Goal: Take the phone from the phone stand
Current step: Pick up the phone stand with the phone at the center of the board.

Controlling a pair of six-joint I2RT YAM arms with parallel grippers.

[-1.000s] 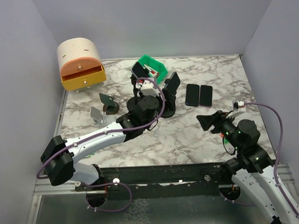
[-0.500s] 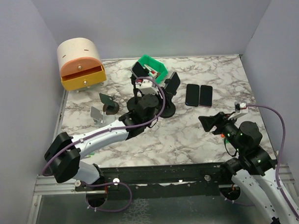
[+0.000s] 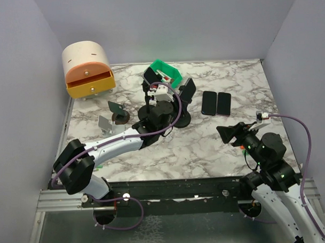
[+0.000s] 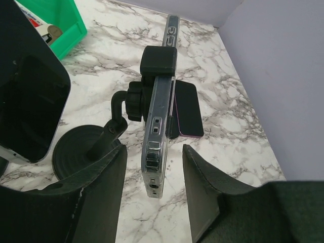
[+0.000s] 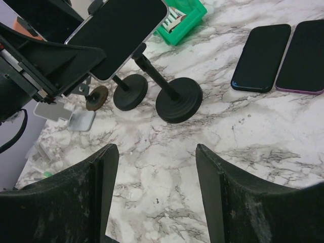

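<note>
A phone in a clear case stands edge-on to me, clamped in a black phone stand with a round base. It also shows in the top view and the right wrist view. My left gripper is open, one finger on each side of the phone's lower end, not touching it. In the top view the left gripper is just left of this phone. My right gripper is open and empty, high over the table at the right.
A second stand holds another phone just left of the first. Two dark phones lie flat to the right. A green bin is behind the stands. A beige box with an orange drawer stands back left. Small holders are at left.
My left arm has reached forward and right, bringing its open fingers around the phone on the stand. My right arm has barely shifted.
</note>
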